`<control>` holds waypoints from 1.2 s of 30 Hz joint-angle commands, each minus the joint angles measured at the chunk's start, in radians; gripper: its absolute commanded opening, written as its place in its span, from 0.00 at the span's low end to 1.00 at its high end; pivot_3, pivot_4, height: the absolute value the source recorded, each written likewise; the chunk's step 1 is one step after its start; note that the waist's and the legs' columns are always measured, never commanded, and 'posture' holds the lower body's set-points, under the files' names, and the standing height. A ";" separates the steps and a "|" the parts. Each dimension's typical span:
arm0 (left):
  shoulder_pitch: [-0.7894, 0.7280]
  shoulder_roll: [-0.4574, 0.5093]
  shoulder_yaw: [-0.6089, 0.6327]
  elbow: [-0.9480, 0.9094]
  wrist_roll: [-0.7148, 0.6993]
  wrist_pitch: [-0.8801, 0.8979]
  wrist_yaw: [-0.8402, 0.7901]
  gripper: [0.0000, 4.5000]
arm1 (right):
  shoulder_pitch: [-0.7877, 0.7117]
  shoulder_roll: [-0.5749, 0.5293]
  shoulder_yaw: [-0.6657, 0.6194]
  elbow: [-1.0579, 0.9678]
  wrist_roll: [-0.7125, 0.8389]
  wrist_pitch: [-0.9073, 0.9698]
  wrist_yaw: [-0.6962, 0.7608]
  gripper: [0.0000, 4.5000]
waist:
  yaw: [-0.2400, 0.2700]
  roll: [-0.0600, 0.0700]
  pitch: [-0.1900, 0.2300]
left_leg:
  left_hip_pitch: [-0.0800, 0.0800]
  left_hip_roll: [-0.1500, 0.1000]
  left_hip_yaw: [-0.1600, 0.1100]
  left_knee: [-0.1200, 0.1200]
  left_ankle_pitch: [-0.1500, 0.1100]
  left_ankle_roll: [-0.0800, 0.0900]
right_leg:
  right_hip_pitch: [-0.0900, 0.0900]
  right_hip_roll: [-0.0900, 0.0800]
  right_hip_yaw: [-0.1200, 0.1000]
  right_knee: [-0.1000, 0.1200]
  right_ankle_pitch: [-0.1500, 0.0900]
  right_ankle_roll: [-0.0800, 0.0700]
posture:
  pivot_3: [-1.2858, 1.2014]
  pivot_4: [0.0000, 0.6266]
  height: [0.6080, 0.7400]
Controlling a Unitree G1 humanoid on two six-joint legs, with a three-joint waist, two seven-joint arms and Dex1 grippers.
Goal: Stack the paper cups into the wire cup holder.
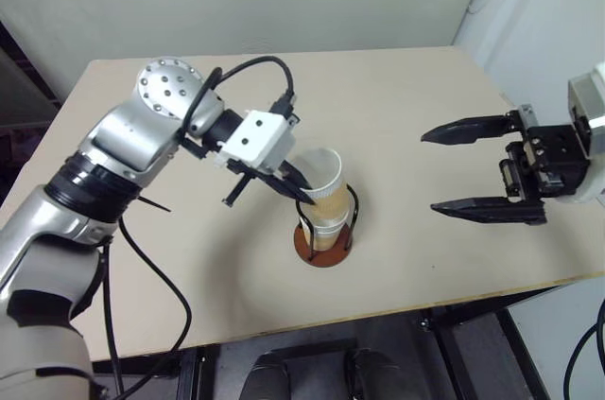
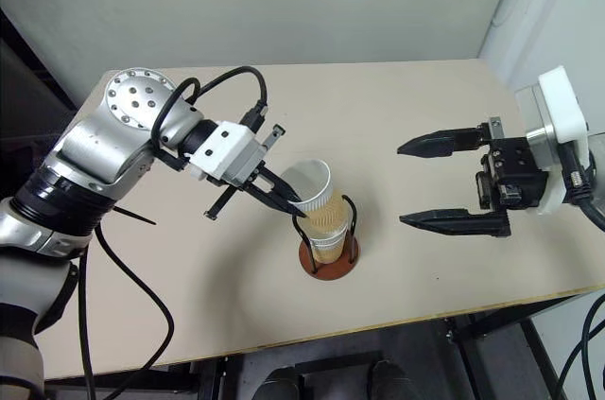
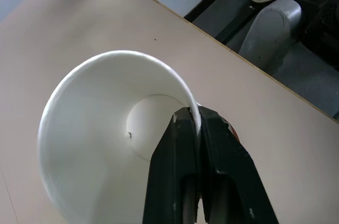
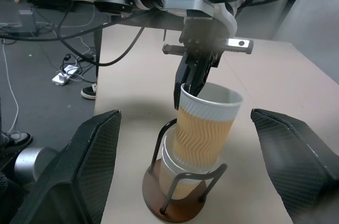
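- My left fingers (image 2: 288, 198) pinch the rim of the top paper cup (image 2: 319, 197), one finger inside, one outside
- That cup sits tilted in a lower cup (image 4: 177, 173) inside the wire cup holder (image 1: 324, 247), near the counter's (image 1: 406, 116) front edge
- My right fingers (image 1: 452, 168) are spread wide, empty, well apart from the holder

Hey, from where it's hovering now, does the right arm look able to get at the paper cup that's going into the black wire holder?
Probably yes. The right gripper hangs open beside the wire cup holder with bare table between. But the left gripper pinches the tilted top paper cup by its far rim, so they might crowd.
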State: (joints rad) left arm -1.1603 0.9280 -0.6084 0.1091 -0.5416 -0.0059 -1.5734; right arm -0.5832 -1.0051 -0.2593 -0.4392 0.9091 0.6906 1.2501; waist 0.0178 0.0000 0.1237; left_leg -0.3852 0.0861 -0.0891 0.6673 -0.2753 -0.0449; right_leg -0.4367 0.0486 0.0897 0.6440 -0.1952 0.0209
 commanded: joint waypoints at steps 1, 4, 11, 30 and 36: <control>-0.024 -0.009 0.002 -0.017 0.028 -0.009 -0.041 0.29 | -0.008 -0.011 -0.018 -0.020 0.016 -0.010 -0.011 0.90 | 0.000 0.000 0.000 | 0.000 0.000 0.000 0.000 0.000 0.000 | 0.000 0.000 0.000 0.000 0.000 0.000 | 0.52 0.24 1.00; -0.021 -0.033 0.021 0.003 0.074 -0.027 -0.041 0.53 | -0.015 -0.009 -0.009 -0.018 0.013 -0.012 -0.013 0.90 | 0.000 0.000 0.000 | 0.000 0.000 0.000 0.000 0.000 0.000 | 0.001 0.000 0.000 0.000 0.000 0.000 | 0.52 0.24 1.00; -0.001 -0.080 0.171 0.063 0.156 0.024 0.038 0.69 | -0.068 0.014 0.062 0.036 -0.016 -0.042 0.028 0.90 | 0.001 0.000 0.000 | 0.000 -0.001 0.000 0.002 0.000 0.000 | 0.002 0.000 0.000 0.000 0.001 0.001 | 0.52 0.24 1.00; 1.130 0.227 1.225 -0.187 -0.117 0.532 0.138 0.69 | -0.070 -0.053 0.146 0.569 -0.286 -0.242 0.294 0.90 | 0.003 0.002 -0.002 | 0.003 0.001 -0.008 -0.001 -0.006 0.006 | -0.004 0.000 0.010 0.006 -0.009 -0.016 | 0.52 0.24 1.00; 1.162 0.226 1.237 -0.227 -0.125 0.551 0.147 0.69 | -0.094 -0.046 0.158 0.605 -0.311 -0.256 0.318 0.90 | -0.004 0.002 -0.002 | 0.009 -0.002 -0.003 -0.001 -0.003 0.007 | -0.003 0.001 0.020 0.007 -0.004 -0.019 | 0.52 0.24 1.00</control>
State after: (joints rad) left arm 0.0015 1.1469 0.5884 -0.0886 -0.6490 0.5427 -1.4302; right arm -0.6483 -1.0349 -0.0699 0.1630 0.6022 0.4484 1.5550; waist 0.0137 0.0025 0.1216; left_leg -0.3749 0.0837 -0.0912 0.6663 -0.2787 -0.0374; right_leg -0.4385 0.0501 0.1101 0.6505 -0.1985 0.0008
